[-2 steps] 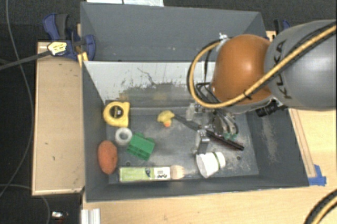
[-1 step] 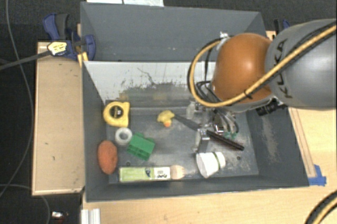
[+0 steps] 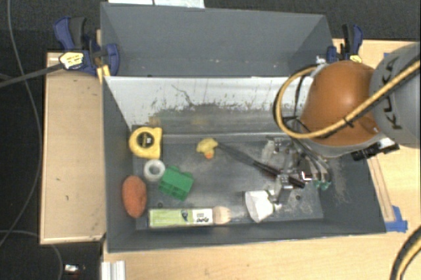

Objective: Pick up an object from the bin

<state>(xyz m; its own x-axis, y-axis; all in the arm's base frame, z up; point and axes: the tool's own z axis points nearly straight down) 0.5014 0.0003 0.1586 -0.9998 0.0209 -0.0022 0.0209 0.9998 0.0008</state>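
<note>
White lump [image 3: 258, 205], crumpled, lies by front wall of bin [image 3: 217, 42], right of middle, just beside my tool [image 3: 284, 188]. Judged light and soft (paper or cloth?), so pinch across bulging middle. Tool wide or narrow: cannot tell. Front wall close, long tube [image 3: 187, 216] just left, open floor behind.

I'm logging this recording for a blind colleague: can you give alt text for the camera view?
The arm's gripper hangs low over the right side of the grey bin, next to a white crumpled lump and a thin black tool. To the left lie a yellow tape measure, green block, orange-brown oval and a long green-and-white tube.
</note>
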